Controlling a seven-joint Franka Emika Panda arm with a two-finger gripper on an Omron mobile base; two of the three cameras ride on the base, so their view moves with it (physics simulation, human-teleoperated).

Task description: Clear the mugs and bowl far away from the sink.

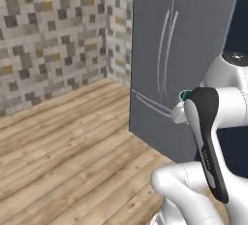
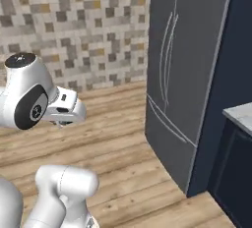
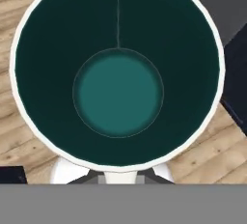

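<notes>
The hand view looks straight down into a mug (image 3: 118, 90) with a dark teal-green inside, a lighter teal bottom and a thin pale rim. In the left base view a small teal edge of this mug (image 1: 185, 94) peeks out at the end of the arm, up in the air in front of the refrigerator. My gripper (image 1: 180, 106) is shut on the mug's handle and carries it above the floor. From the right base view the hand (image 2: 64, 110) shows at the left, with the mug hidden behind it. The bowl and the sink are out of view.
A tall dark grey refrigerator (image 2: 187, 74) with curved handles stands ahead to the right. Beside it are a dark blue cabinet and a pale counter corner (image 2: 242, 115). Wooden floor (image 1: 58, 146) spreads to the left, up to a mosaic-tiled wall (image 1: 48, 35).
</notes>
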